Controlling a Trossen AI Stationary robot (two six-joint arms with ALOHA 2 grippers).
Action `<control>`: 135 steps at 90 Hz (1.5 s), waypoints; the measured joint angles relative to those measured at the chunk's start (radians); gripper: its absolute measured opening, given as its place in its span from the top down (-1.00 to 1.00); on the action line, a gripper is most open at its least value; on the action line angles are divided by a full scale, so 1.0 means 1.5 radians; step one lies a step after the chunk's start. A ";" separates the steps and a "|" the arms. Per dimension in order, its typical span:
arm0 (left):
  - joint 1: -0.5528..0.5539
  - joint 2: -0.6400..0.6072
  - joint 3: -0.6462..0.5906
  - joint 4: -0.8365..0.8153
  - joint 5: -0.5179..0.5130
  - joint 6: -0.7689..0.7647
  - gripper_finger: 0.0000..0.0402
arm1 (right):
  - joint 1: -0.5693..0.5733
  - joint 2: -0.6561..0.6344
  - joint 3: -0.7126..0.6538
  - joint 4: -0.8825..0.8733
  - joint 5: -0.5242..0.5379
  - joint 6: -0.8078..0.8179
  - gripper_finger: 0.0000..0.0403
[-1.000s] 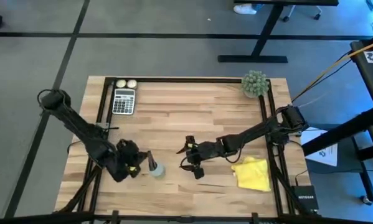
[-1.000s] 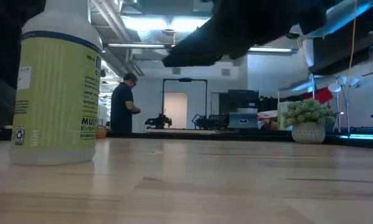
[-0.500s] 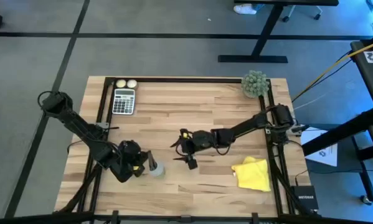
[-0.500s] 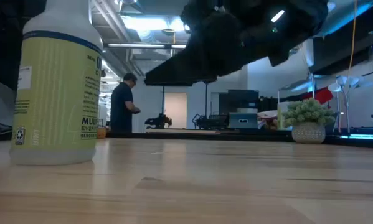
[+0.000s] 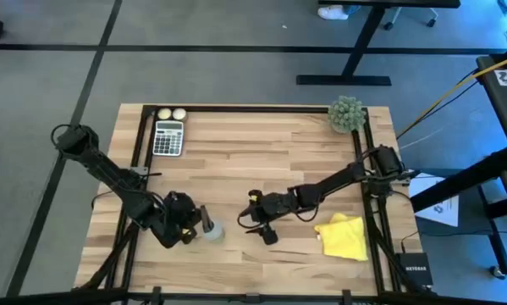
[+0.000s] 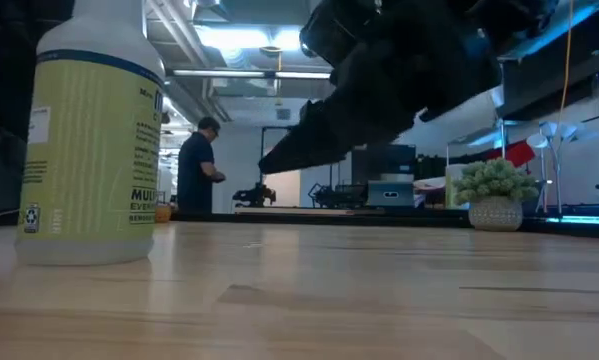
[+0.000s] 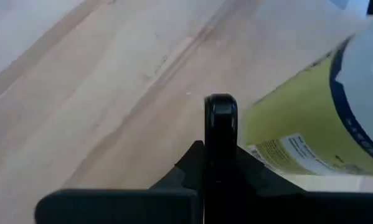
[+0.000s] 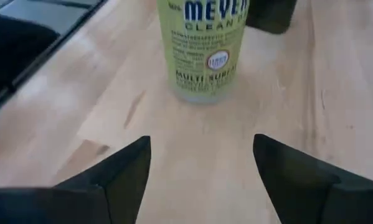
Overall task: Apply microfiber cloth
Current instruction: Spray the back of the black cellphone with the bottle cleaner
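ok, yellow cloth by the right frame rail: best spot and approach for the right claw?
Go for the raised bunched corner of the microfiber cloth, nearest the right claw. Come from above on its inboard side: the cloth lies crumpled, not flat, so that fold gives the open fingers something to pinch, clear of the frame rail.

Microfiber cloth (image 5: pixel 344 236): bright yellow, soft, crumpled into a rough square heap, lying loose on the bench (image 5: pixel 261 148) near its right front corner, untouched, only visible in the high view.
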 joint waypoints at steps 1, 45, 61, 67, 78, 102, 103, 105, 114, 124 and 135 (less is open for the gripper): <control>0.000 0.000 0.000 0.003 -0.001 0.001 0.93 | 0.002 0.000 0.000 0.000 0.004 0.000 -0.31; 0.051 0.068 -0.015 0.237 -0.018 0.114 0.92 | 0.012 0.000 0.000 0.090 0.061 0.019 -0.31; 0.070 0.058 -0.002 0.200 -0.014 0.158 0.92 | 0.012 -0.012 0.000 0.082 0.057 0.019 -0.31; 0.067 0.034 0.012 0.143 -0.019 0.164 0.92 | 0.012 -0.024 0.011 0.083 0.061 0.019 -0.31; 0.061 -0.026 0.035 0.045 -0.052 0.160 0.92 | 0.012 -0.031 0.054 0.083 0.095 0.017 -0.31; 0.058 -0.121 0.038 -0.039 -0.081 0.182 0.92 | 0.017 -0.028 0.148 0.021 0.151 -0.016 -0.34; 0.058 -0.123 0.038 -0.041 -0.081 0.184 0.92 | 0.019 -0.028 0.150 0.019 0.156 -0.018 -0.35; 0.058 -0.127 0.038 -0.044 -0.083 0.188 0.92 | 0.021 -0.028 0.153 0.013 0.169 -0.022 -0.37; 0.058 -0.140 0.038 -0.046 -0.100 0.203 0.92 | 0.038 -0.027 0.170 -0.002 0.214 -0.039 -0.50; 0.060 -0.141 0.038 -0.054 -0.107 0.213 0.92 | 0.057 -0.017 0.192 0.000 0.237 -0.041 -0.64; 0.064 -0.141 0.038 -0.053 -0.107 0.225 0.92 | 0.075 -0.008 0.212 -0.005 0.257 -0.040 -0.73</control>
